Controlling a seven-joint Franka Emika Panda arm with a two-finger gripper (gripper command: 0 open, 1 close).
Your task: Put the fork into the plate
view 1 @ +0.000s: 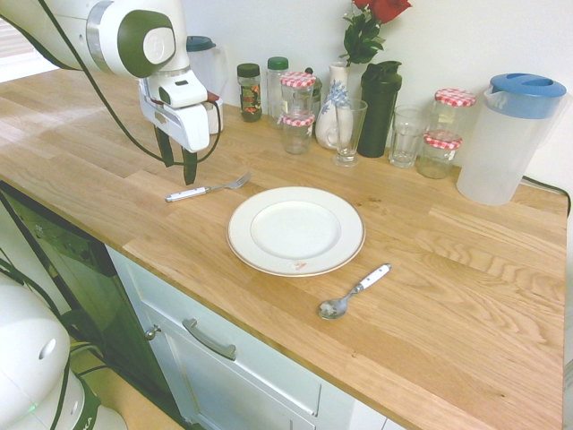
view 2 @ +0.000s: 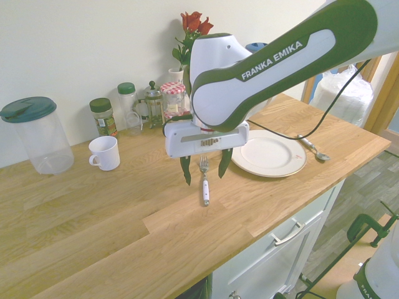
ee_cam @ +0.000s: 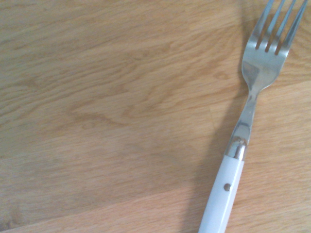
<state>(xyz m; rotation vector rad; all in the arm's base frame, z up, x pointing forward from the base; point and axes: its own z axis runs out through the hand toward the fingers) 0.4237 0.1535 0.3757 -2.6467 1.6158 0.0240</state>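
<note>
The fork (view 1: 207,189) (view 2: 204,180) (ee_cam: 245,121), silver tines and white handle, lies flat on the wooden counter to the left of the plate (view 1: 296,230) (view 2: 269,153). The plate is round and white with a thin gold-brown rim line and a small red mark near its front edge; nothing lies in it. My gripper (view 1: 177,165) (view 2: 204,169) hangs open just above the fork, a dark finger on either side of it, holding nothing.
A white-handled spoon (view 1: 353,293) (view 2: 312,148) lies beside the plate. Jars, glasses, a vase with a rose (view 1: 337,107), a dark bottle and a blue-lidded pitcher (view 1: 508,134) line the wall. A white mug (view 2: 105,153) and a clear jug (view 2: 37,136) stand further along.
</note>
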